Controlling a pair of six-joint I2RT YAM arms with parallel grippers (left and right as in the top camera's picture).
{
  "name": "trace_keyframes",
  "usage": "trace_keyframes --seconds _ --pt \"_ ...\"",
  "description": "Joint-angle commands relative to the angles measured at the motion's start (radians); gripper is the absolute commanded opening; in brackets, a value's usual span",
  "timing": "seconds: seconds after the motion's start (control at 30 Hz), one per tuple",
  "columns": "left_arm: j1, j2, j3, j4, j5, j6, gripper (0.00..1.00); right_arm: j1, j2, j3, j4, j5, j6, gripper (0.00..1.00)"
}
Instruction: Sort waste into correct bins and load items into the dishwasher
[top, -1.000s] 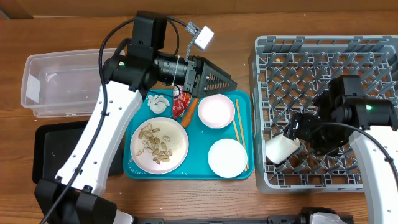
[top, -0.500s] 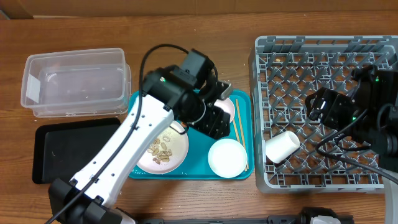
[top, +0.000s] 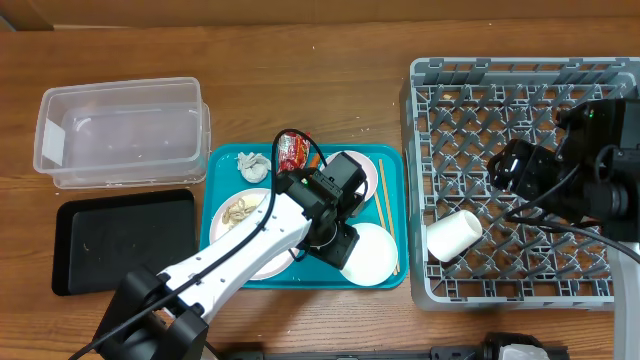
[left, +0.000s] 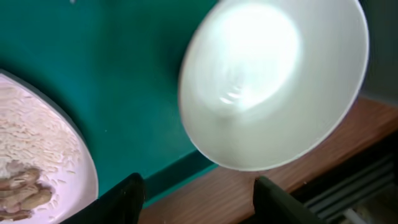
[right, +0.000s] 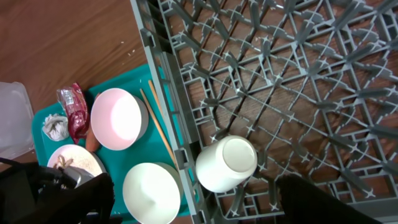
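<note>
My left gripper (top: 338, 243) is open and empty, low over the teal tray beside the white bowl (top: 370, 252). In the left wrist view the bowl (left: 273, 81) fills the frame above my open fingers (left: 199, 200), with the pale plate of beige scraps (left: 31, 162) at the left. My right gripper (top: 510, 172) is open and empty above the grey dish rack (top: 520, 90). Its view shows the pink bowl (right: 117, 118), the chopsticks (right: 158, 127), the red wrapper (right: 74, 106), the tissue (right: 55, 126) and a bit of the carrot (right: 93, 138).
A white cup (top: 453, 236) lies on its side in the rack's front left corner. The clear tub (top: 120, 135) stands at the back left, with the black tray (top: 125, 240) in front of it. The teal tray (top: 225, 160) lies between them and the rack.
My right gripper let go of the white cup, which now lies in the rack, and rose away to the right. My left arm swung from the tray's back edge forward to the white bowl.
</note>
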Motion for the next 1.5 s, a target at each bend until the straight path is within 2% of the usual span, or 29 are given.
trace_keyframes --seconds 0.0,0.13,0.23,0.33,0.43,0.5,0.6,0.73,0.8,0.83,1.1,1.3,1.47 --pt "-0.006 0.0 -0.013 0.027 -0.051 -0.026 0.59 -0.005 0.002 0.009 -0.006 0.006 0.008 0.89" --pt "-0.006 0.0 -0.013 0.039 -0.062 -0.026 0.58 -0.004 0.002 0.0 -0.035 -0.069 -0.056 0.88" --pt "0.002 -0.001 -0.011 0.022 -0.061 -0.043 0.44 0.011 0.002 -0.029 -0.082 -0.212 -0.174 0.84" --pt "0.039 -0.007 0.02 -0.014 -0.032 -0.072 0.43 0.057 0.002 -0.086 -0.117 -0.29 -0.251 0.76" --pt "0.108 -0.024 0.104 -0.074 -0.006 -0.075 0.41 0.139 0.001 -0.153 -0.124 -0.298 -0.284 0.74" --pt "0.169 -0.043 0.181 -0.119 -0.009 -0.07 0.44 0.216 0.001 -0.194 -0.109 -0.297 -0.297 0.73" --pt "0.259 -0.066 0.294 -0.174 -0.024 -0.067 0.55 0.33 0.001 -0.25 -0.056 -0.292 -0.292 0.73" --pt "0.388 -0.084 0.43 -0.235 -0.026 -0.068 0.59 0.478 0.002 -0.349 0.059 -0.162 -0.171 0.73" --pt "0.446 -0.09 0.475 -0.243 -0.026 -0.069 0.66 0.539 0.006 -0.411 0.135 -0.079 -0.106 0.71" --pt "0.485 -0.093 0.492 -0.235 -0.027 -0.068 1.0 0.573 0.011 -0.457 0.198 -0.044 -0.076 0.7" --pt "0.614 -0.093 0.502 -0.216 -0.023 -0.071 1.0 0.626 0.105 -0.59 0.459 -0.04 -0.054 0.64" --pt "0.625 -0.093 0.502 -0.216 -0.024 -0.071 1.0 0.628 0.222 -0.592 0.52 0.019 -0.053 0.63" --pt "0.625 -0.093 0.502 -0.216 -0.024 -0.071 1.0 0.629 0.313 -0.592 0.558 0.018 -0.052 0.57"
